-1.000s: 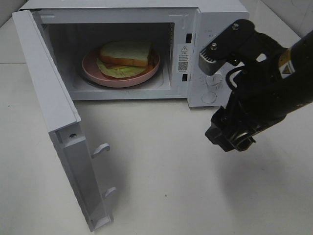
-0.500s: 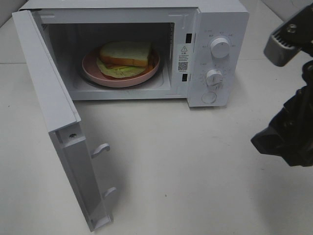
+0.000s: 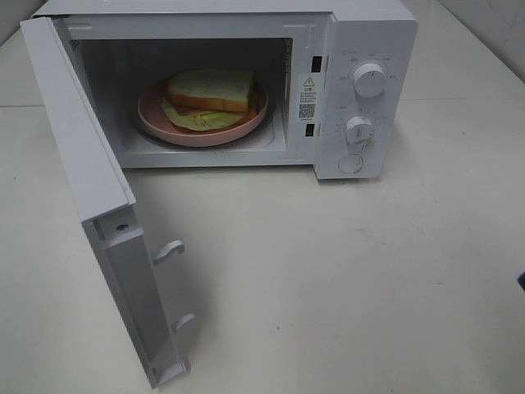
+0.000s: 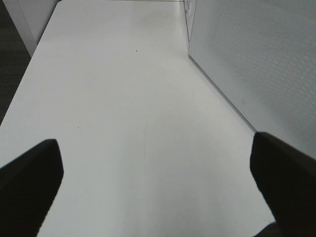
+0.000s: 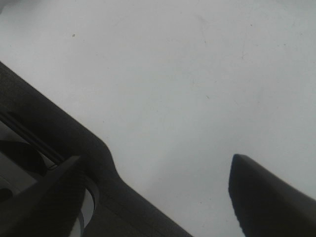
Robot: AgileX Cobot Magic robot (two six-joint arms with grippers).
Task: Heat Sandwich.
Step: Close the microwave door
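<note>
The sandwich (image 3: 212, 89) lies on a round pink plate (image 3: 156, 119) inside the white microwave (image 3: 369, 33). It is a slice of bread over a yellowish-green layer. The microwave's door (image 3: 82, 164) stands swung wide open to the left. Neither gripper shows in the exterior view except a dark sliver at the right edge. In the left wrist view my left gripper (image 4: 154, 145) is open over bare table, beside a white perforated panel of the microwave (image 4: 256, 64). In the right wrist view my right gripper (image 5: 173, 158) is open over bare table, holding nothing.
Two round knobs (image 3: 369, 80) (image 3: 359, 130) sit on the microwave's control panel at the right. The open door juts toward the table's front left. The white table (image 3: 328, 287) spreads in front of the microwave.
My right arm has pulled away from the microwave's control panel to the right and left the exterior view. The door, plate and sandwich have not moved.
</note>
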